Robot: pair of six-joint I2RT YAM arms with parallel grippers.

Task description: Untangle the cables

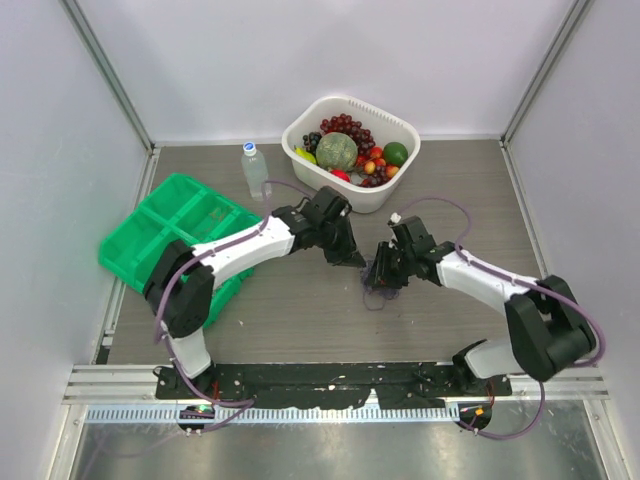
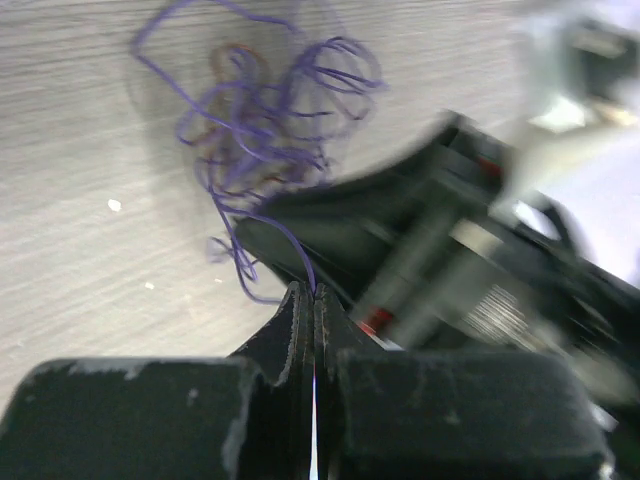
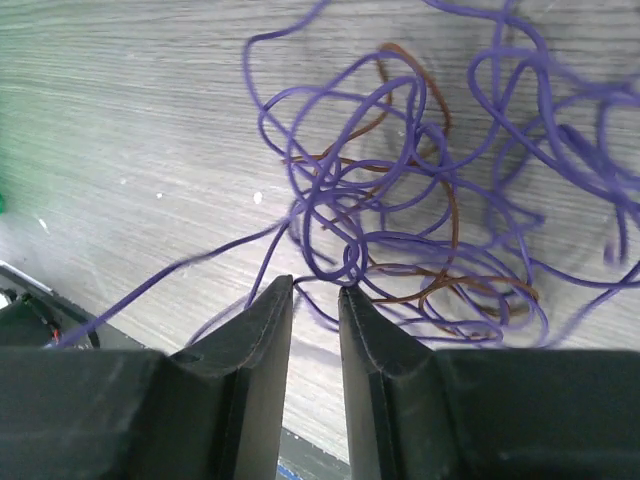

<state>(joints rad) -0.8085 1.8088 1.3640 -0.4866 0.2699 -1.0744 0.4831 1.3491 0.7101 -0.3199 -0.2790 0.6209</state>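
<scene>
Left wrist view tells me most: my left pincer (image 2: 308, 295) is pressed tight together on a single purple strand (image 2: 288, 240). That strand runs up out of the tips into the cables (image 2: 265, 120) — a loose, mostly purple bunch lying on the table (image 2: 70, 250) just ahead of me. My right pincer (image 3: 315, 288) sits at the other side of the same bunch, tips low over the wood, jaws a narrow gap apart. A small purple loop lies just beyond that gap, but I see nothing between the pads, so I judge it holds nothing yet. From above, the bunch lies mid-table between my two wrists, which nearly meet over it.

A brown cable (image 3: 440, 100) is threaded through the purple loops in several places. Yellow or blue wire I cannot make out in any view.

The step in hand, as I judge it, is getting the first purchase — one strand pinched on the left, the right lining up for a counter-grip. Little of the untangling looks done, since the loops all sit in one heap. The next move calls for the right pincer to close on a different wire from the one I hold on the left, best the brown one. Then comes a slow pull apart, low over the table. If the right catches purple as well, pulling may only tighten the snarl, and wire this thin could slip from the pads.
</scene>
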